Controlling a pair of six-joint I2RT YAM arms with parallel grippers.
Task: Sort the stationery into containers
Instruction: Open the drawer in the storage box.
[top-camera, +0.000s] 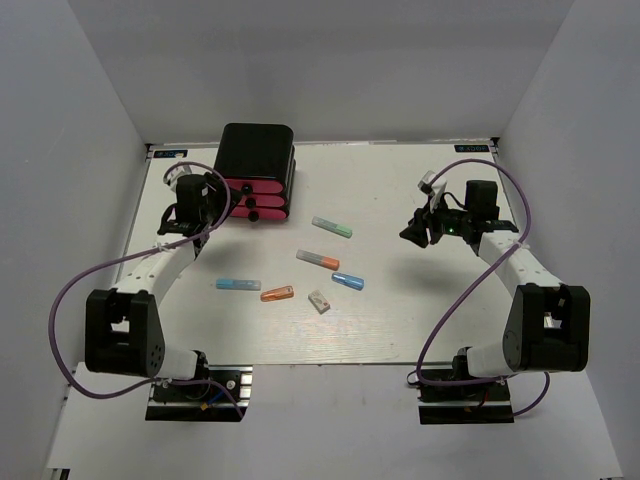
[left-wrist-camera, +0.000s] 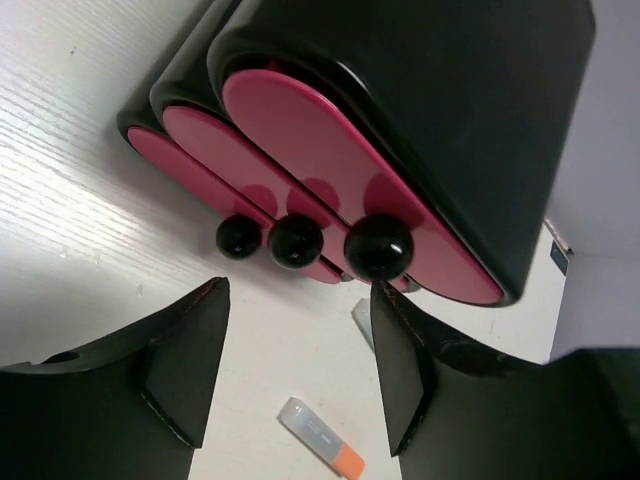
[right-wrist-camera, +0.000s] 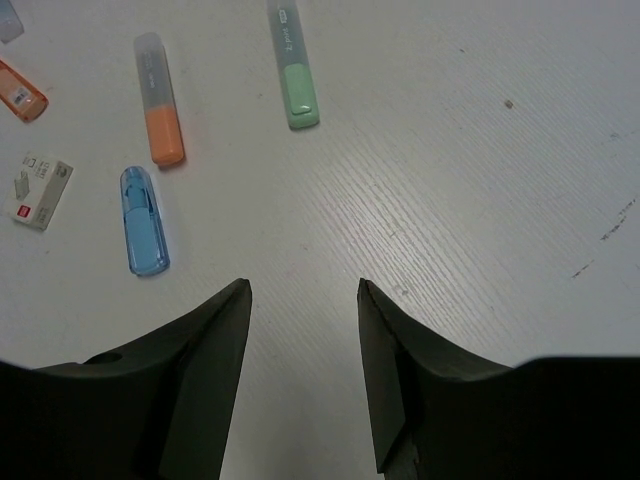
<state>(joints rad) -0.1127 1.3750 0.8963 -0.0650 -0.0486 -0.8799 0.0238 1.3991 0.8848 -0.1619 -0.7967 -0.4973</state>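
Observation:
The containers are three pink drawers (top-camera: 256, 200) with black knobs (left-wrist-camera: 378, 246), stacked in a black box (top-camera: 258, 150) at the back left. All three are closed. My left gripper (top-camera: 205, 208) (left-wrist-camera: 300, 288) is open just short of the knobs, holding nothing. The stationery lies mid-table: a mint-green bar (top-camera: 331, 227) (right-wrist-camera: 293, 65), an orange-and-grey bar (top-camera: 318, 260) (left-wrist-camera: 322, 437) (right-wrist-camera: 160, 100), a darker blue one (top-camera: 347, 281) (right-wrist-camera: 144, 220), a light blue one (top-camera: 238, 284), an orange one (top-camera: 277, 293) and a whitish block (top-camera: 319, 301) (right-wrist-camera: 38, 190). My right gripper (top-camera: 415, 232) (right-wrist-camera: 304, 286) hangs open over bare table, right of the pieces.
The white table (top-camera: 430, 310) is walled by grey panels on the left, right and back. Purple cables loop beside both arms. The black box stands against the table's back edge.

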